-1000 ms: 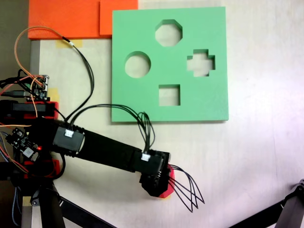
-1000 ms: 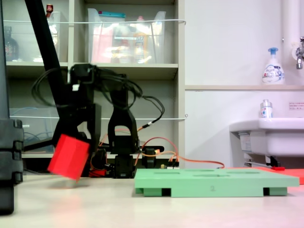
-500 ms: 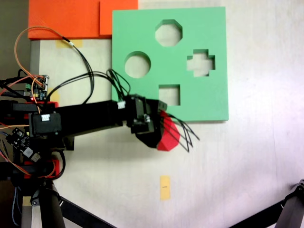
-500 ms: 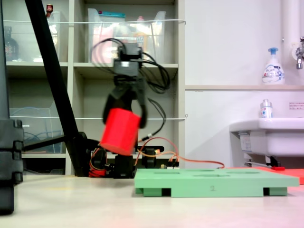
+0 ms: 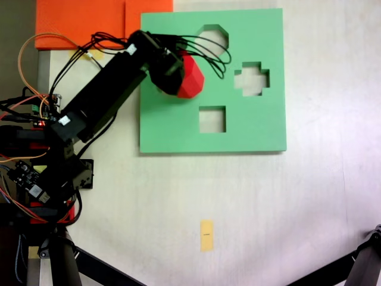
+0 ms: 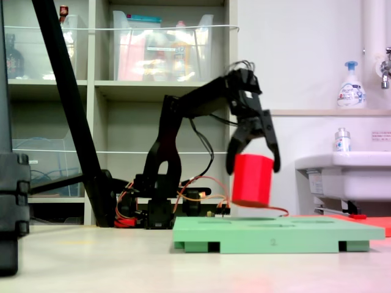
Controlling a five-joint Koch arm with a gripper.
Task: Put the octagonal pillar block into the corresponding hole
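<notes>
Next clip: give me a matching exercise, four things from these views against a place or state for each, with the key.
Things:
1. octagonal pillar block
2. green foam board
3. yellow tape piece
4. square cutout

Places or states:
A. stuck on the bare table, apart from the board
B. held between the gripper's fingers, above the board
C. lying flat on the table
D. empty opening near the board's lower edge in the top-down fixed view

Pairs: 1-B, 2-C, 3-A, 4-D
</notes>
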